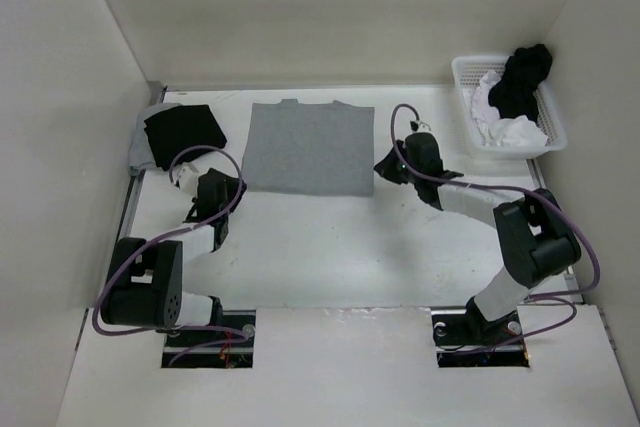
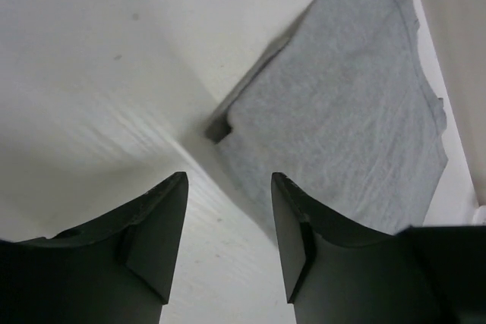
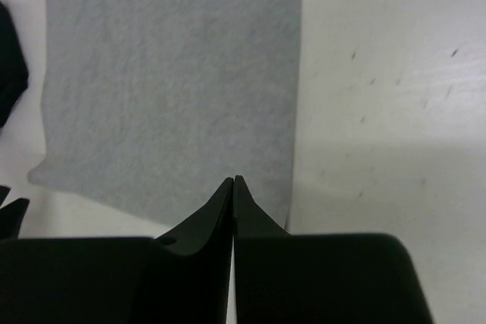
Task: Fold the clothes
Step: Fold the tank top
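Observation:
The clothes, a plain light grey T-shirt, lie flat on the white table as a neat rectangle, the neckline at the far edge. My left gripper is just off the shirt's near left corner. In the left wrist view it stands open over bare table with nothing between its fingers, and the shirt spreads ahead to the right. My right gripper is at the shirt's right edge. In the right wrist view it is shut with tips touching and holds nothing, above the shirt's near right corner.
A black garment lies at the back left, beside the shirt, and shows at the left edge of the right wrist view. A white basket with white and black clothes stands at the back right. White walls enclose the table.

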`<action>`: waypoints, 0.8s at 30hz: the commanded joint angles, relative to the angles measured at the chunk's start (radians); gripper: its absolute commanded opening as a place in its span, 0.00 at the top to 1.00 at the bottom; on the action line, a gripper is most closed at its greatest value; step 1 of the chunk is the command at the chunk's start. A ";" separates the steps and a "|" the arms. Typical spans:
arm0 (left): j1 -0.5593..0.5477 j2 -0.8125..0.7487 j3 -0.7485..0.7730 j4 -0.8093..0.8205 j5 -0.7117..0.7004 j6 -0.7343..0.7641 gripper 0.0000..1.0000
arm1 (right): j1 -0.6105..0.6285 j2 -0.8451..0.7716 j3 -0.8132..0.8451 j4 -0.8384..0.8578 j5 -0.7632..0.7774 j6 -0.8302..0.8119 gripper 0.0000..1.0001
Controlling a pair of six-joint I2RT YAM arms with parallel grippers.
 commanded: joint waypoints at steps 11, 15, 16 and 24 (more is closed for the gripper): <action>0.087 0.177 -0.048 0.284 0.185 -0.119 0.54 | 0.062 -0.052 -0.245 0.267 0.050 0.139 0.61; 0.093 0.217 -0.047 0.318 0.182 -0.133 0.66 | 0.062 -0.004 -0.238 0.272 0.036 0.179 0.57; 0.093 0.222 -0.047 0.321 0.180 -0.134 0.68 | 0.062 0.008 -0.232 0.272 0.027 0.187 0.57; 0.095 0.226 -0.050 0.310 0.176 -0.136 0.83 | 0.062 0.019 -0.241 0.249 -0.007 0.225 0.56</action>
